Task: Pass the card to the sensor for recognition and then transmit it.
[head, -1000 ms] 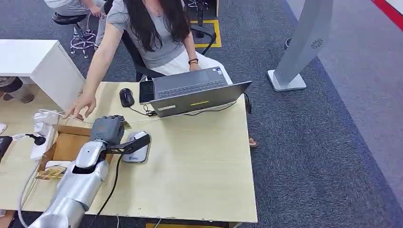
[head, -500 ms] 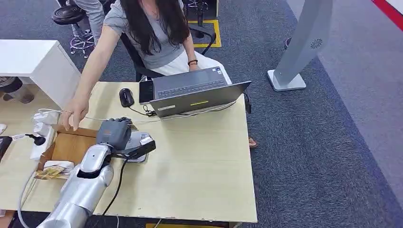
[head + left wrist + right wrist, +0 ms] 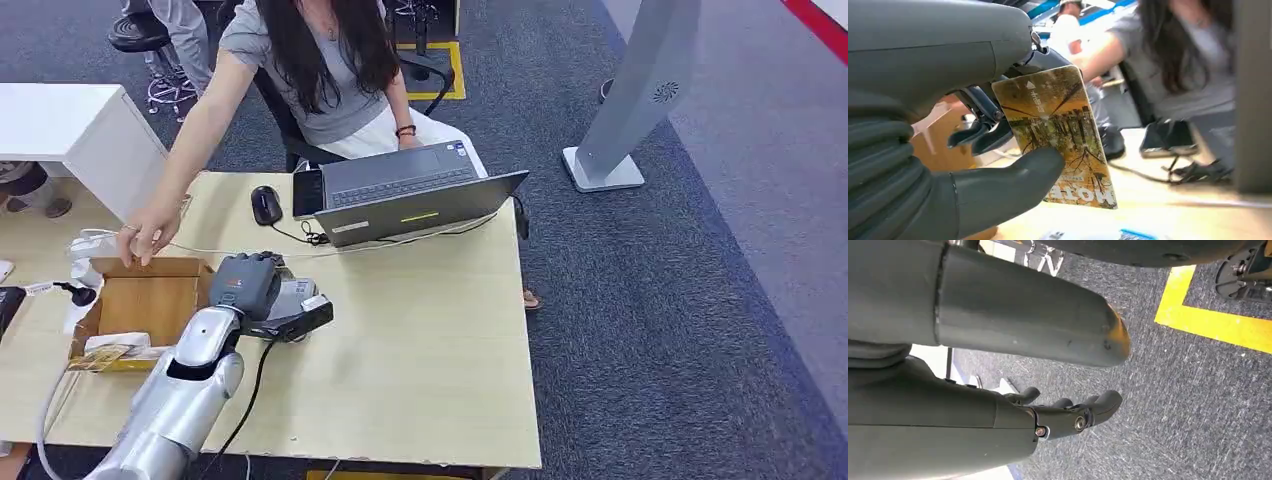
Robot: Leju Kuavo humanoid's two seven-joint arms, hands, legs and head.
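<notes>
An office: a person is sitting at 12 o'clock behind a laptop on a desk, grey carpet lying around.

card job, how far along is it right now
Done: the card is picked up; the left hand pinches it between thumb and fingers. In hand: that hand holds it over the grey sensor pad on the table, so the scan looks underway, though contact cannot be told. Left: passing the card on, probably to the person seated behind the laptop. The right hand hangs empty over the carpet.
</notes>
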